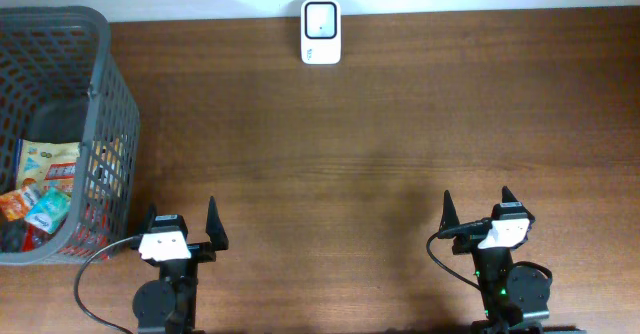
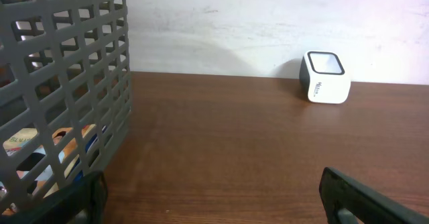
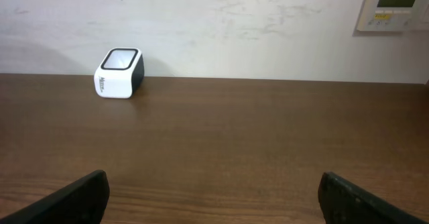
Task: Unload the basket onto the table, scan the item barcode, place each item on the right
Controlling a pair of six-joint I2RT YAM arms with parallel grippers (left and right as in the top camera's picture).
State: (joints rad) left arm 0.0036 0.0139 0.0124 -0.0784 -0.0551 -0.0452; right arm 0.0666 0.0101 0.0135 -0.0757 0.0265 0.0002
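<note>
Grey mesh basket (image 1: 112,94) at the left of the desk (image 1: 350,144) holds the snack packets (image 1: 45,184), while the white scanner (image 1: 321,19) sits at the far edge by the wall. Left pincer (image 1: 182,214) and right pincer (image 1: 478,199) both gape wide, holding nothing, near the front edge.

**Mock shop checkout**

A white barcode scanner (image 1: 321,32) sits on the wooden table (image 1: 400,104) far ahead of the left claw (image 1: 182,214), by a plain wall (image 2: 234,23). Left of that claw stands a grey mesh basket (image 1: 118,104) of snack packets (image 1: 45,189).
</note>
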